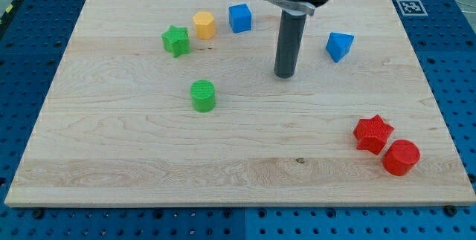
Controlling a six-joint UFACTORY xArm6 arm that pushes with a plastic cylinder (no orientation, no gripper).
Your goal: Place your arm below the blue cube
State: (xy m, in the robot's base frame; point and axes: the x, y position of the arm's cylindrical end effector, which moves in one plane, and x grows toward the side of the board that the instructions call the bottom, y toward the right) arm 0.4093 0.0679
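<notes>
Blue cube [240, 18] up-left of my tip [285, 75], not touching.

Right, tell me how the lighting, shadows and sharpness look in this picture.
Camera view: light is even and soft, with no strong glare on the wooden board; each block, such as the green cylinder and the blue cube, casts only a faint, short shadow; my tip shows a small dark shadow at its base; blocks and wood grain are sharp, with no visible motion blur.
</notes>
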